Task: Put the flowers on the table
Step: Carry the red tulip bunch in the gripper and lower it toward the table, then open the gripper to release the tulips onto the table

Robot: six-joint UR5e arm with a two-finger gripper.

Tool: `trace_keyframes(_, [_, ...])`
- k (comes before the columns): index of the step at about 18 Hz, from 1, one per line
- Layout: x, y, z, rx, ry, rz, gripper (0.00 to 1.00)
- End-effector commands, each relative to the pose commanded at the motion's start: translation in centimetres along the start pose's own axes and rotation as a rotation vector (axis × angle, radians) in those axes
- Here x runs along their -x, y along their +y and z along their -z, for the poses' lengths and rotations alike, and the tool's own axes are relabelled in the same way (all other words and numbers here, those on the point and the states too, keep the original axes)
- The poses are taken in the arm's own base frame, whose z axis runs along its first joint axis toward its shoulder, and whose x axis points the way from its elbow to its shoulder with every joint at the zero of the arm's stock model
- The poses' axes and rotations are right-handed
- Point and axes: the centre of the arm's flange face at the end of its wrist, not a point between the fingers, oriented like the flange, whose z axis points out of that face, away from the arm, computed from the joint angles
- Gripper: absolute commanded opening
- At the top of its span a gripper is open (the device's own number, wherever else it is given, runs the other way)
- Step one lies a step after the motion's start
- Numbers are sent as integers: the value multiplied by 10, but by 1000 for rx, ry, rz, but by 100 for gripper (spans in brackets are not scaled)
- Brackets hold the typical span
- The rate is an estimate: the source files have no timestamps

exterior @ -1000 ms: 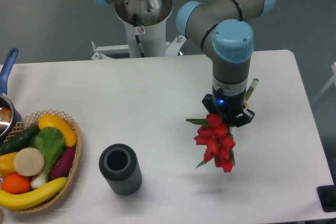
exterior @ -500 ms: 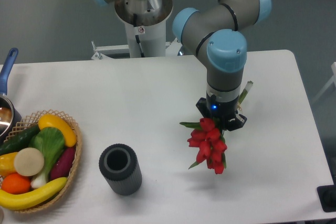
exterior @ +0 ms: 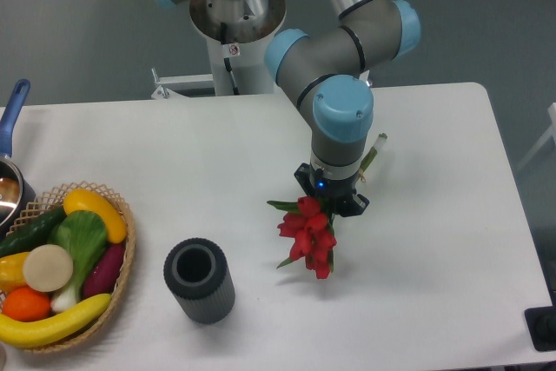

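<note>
The flowers [exterior: 309,234], a bunch of red tulip buds with green leaves, hang tilted in my gripper [exterior: 331,198], buds down and to the left. A pale green stem end [exterior: 373,152] sticks out up and right behind the wrist. The gripper is shut on the stems and points down over the middle of the white table [exterior: 261,154]. A shadow lies on the table under the buds; I cannot tell whether they touch it. The fingers are mostly hidden by the wrist and the flowers.
A dark ribbed cylinder [exterior: 200,281] stands upright left of the flowers. A wicker basket [exterior: 120,280] of toy fruit and vegetables sits at the left edge. A pot with a blue handle [exterior: 12,110] is at the far left. The arm's base [exterior: 236,32] stands behind the table.
The arm has carried the flowers to the left and slightly toward the back of the table. The grip on the stems is unchanged.
</note>
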Motion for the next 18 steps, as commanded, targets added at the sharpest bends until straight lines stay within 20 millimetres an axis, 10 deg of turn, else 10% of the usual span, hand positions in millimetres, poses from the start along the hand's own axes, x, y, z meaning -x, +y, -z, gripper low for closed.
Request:
trace_keyframes(3, [0,-4,-5,-8,-12,-5,43])
trace_keyframes(5, [2,-5,-4,-16,-26,-2,100])
trace_keyframes(18, [28,25,42,-54,-126,65,100])
